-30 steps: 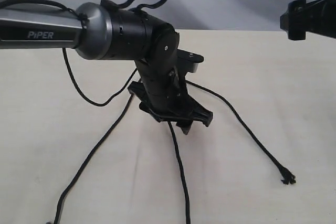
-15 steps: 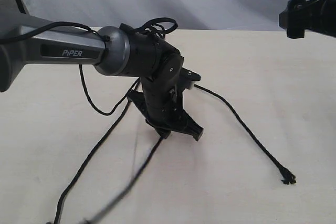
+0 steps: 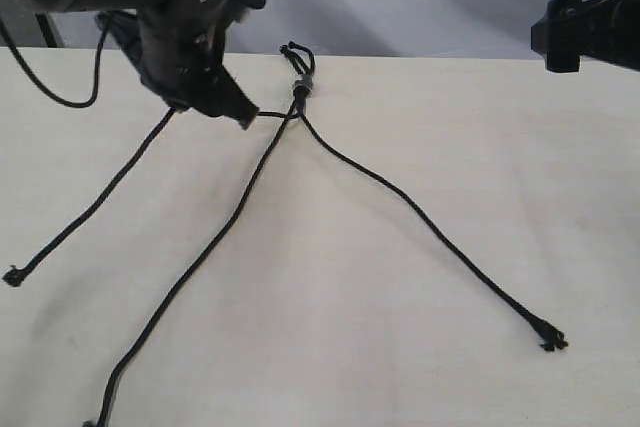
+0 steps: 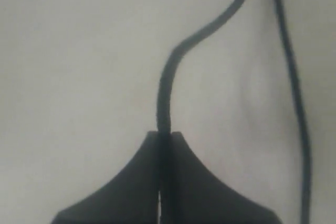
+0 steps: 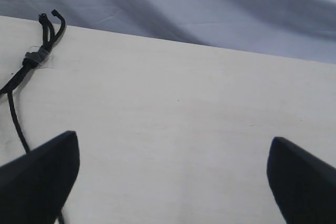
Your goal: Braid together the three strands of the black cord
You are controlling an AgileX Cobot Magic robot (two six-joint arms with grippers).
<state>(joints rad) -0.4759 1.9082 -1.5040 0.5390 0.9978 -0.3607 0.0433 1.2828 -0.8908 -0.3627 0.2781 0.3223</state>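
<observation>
Left tool (image 4: 164, 140) clenched on the outer strand (image 3: 95, 205) just beside the knot (image 3: 298, 90) — a sideways tug may drag the whole black cord (image 3: 400, 202); right tool (image 5: 173, 182) released, anchoring nothing.

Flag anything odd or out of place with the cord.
Nothing is broken or tangled. The one oddity: the left hand is shut on a strand beside the knot, pulling it sideways, while the other two strands lie loose.
</observation>
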